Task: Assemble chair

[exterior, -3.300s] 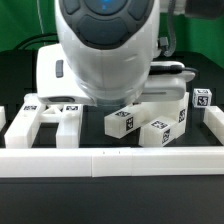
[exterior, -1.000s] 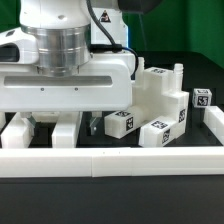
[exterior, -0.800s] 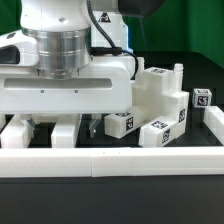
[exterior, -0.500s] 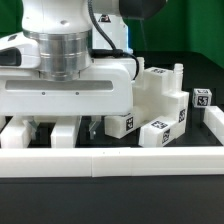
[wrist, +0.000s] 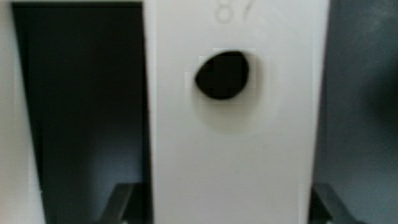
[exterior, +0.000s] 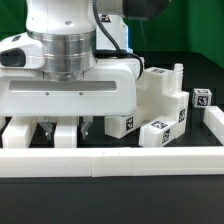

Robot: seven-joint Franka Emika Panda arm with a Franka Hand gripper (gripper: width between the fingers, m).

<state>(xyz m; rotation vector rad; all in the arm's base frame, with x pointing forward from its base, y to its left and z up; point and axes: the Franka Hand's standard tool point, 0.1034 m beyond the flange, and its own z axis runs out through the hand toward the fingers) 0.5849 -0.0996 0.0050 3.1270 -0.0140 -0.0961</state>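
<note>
My gripper (exterior: 64, 128) hangs low over the exterior view's left, its fingers on either side of a flat-lying white bar (exterior: 66, 136) of a chair piece. The jaws are closed on the bar. In the wrist view the gripper (wrist: 231, 205) straddles the same white bar (wrist: 240, 130), which has a dark oval hole (wrist: 222, 75). Another bar of this piece (exterior: 18, 131) stands further left. To the right lie tagged white blocks (exterior: 123, 123) (exterior: 160, 133), a taller blocky chair part (exterior: 160, 92) and a small tagged cube (exterior: 203, 99).
A long low white rail (exterior: 110, 162) runs across the front, with a white wall (exterior: 214, 128) at its right end. The arm's large white hand (exterior: 66, 90) hides the table's left rear.
The hand has come down a little over the last second. Its fingers now reach lower beside the white bar. The left chair piece has shifted slightly to the right.
</note>
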